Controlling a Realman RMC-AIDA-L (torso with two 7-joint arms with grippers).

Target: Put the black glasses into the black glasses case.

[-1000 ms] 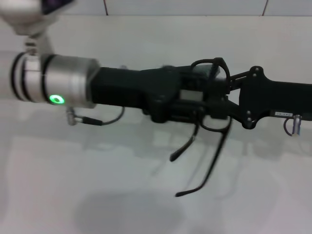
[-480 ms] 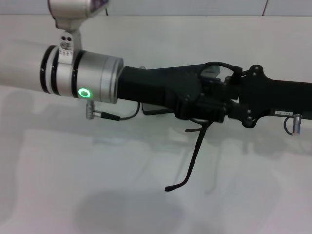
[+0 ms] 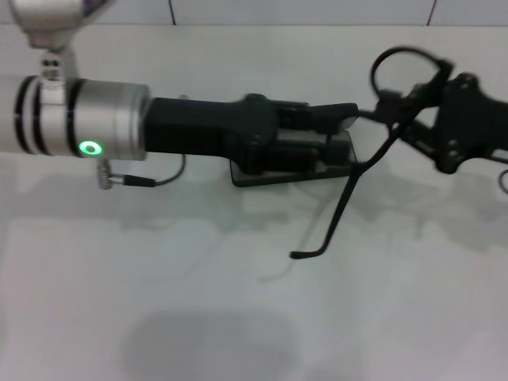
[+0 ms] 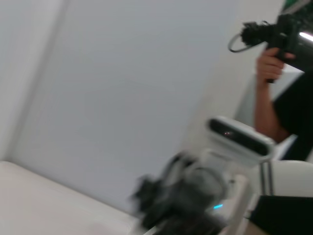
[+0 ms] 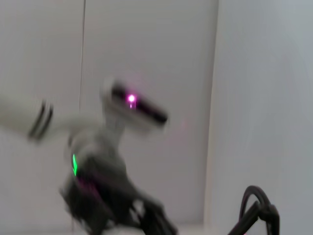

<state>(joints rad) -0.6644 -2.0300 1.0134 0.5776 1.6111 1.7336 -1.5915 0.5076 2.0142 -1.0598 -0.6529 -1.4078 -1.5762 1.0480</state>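
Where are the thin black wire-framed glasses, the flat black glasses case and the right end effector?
Thin black wire-framed glasses [image 3: 343, 208], head view, on the hanging temple arm.
Flat black glasses case [image 3: 262, 178], head view, on its front edge.
Right end effector [image 3: 397, 107], head view, between its fingertips at the frame.

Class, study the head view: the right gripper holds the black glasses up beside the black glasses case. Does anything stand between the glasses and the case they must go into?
Yes. The left gripper reaches in over the black glasses case and covers most of it. The black glasses hang from the right gripper off the case's right end, so the left arm blocks the way in.
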